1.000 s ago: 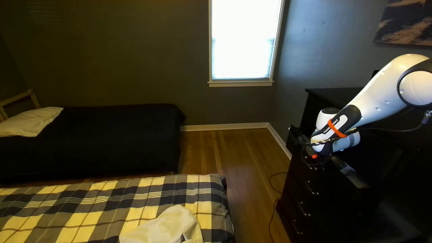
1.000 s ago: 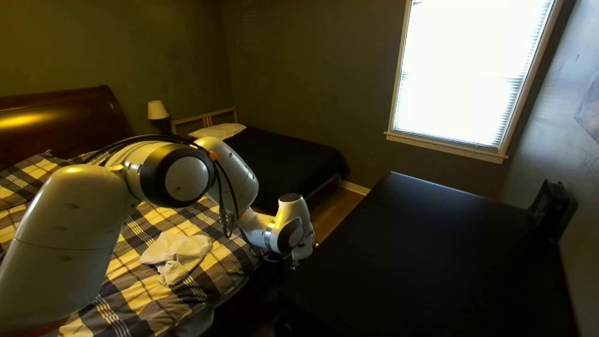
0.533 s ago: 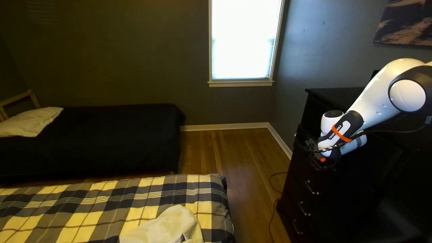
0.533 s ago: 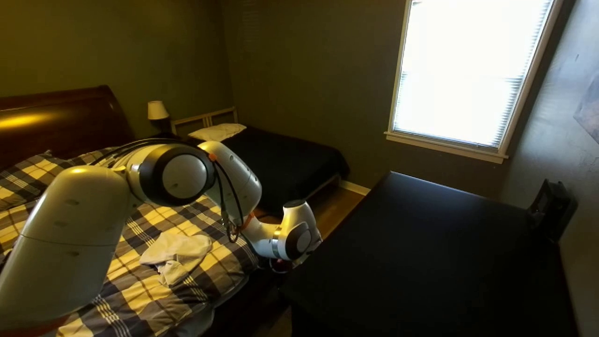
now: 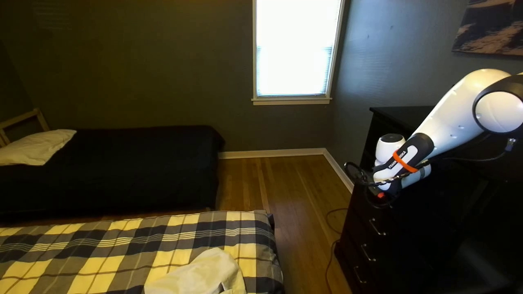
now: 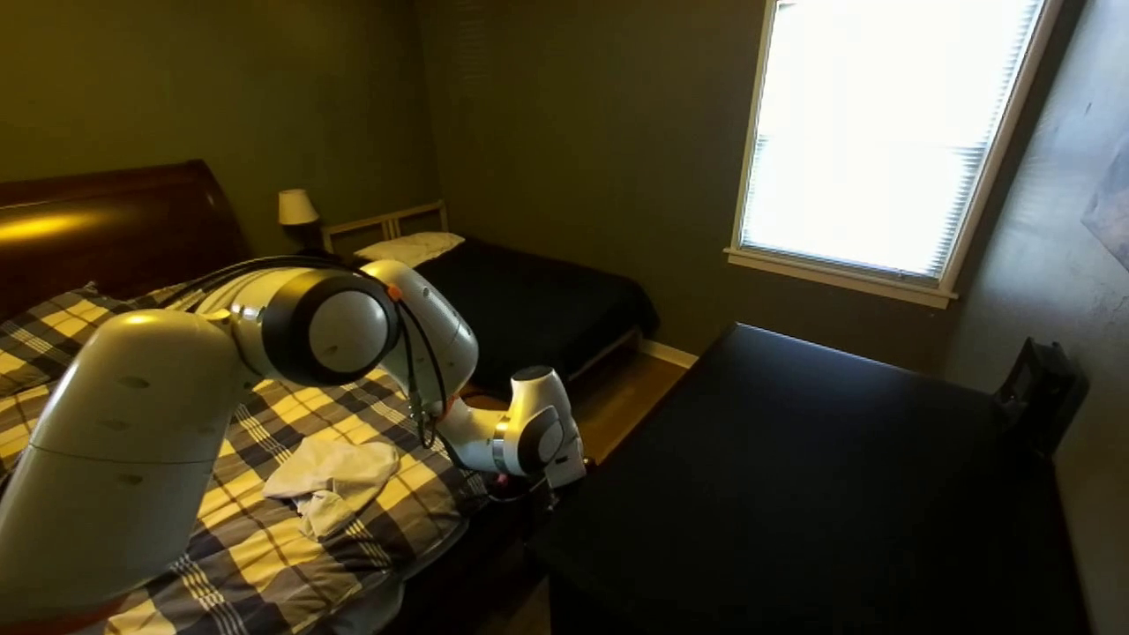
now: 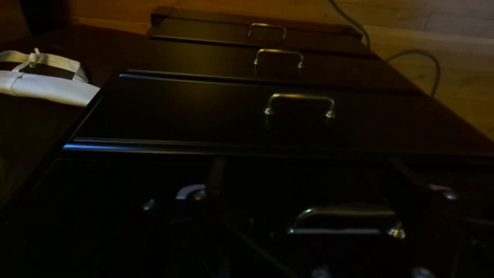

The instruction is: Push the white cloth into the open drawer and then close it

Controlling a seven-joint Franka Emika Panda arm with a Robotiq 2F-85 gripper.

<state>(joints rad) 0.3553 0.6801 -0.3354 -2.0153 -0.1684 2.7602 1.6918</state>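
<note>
The dark dresser (image 5: 398,261) stands at the right in an exterior view, and its top (image 6: 794,476) fills the lower right in an exterior view. In the wrist view, the nearest drawer's metal handle (image 7: 349,211) shows below the other drawer fronts. No open gap shows at this drawer, though the area is very dark. The white cloth from the drawer is out of view. My gripper (image 7: 313,175) is in front of the drawer with its dark fingers wide apart, one on each side of the handle. Nothing shows held between them.
A plaid bed (image 5: 122,249) with a pale cloth (image 5: 204,275) on it stands opposite the dresser. A white strapped object (image 7: 54,90) lies beside the dresser in the wrist view. A cable (image 5: 331,261) runs along the floor. A black device (image 6: 1041,392) stands on the dresser.
One second ago the drawer was open with white cloth in it. The arm moved toward the dresser, the opening and cloth went out of sight, then the arm drew back slightly.
</note>
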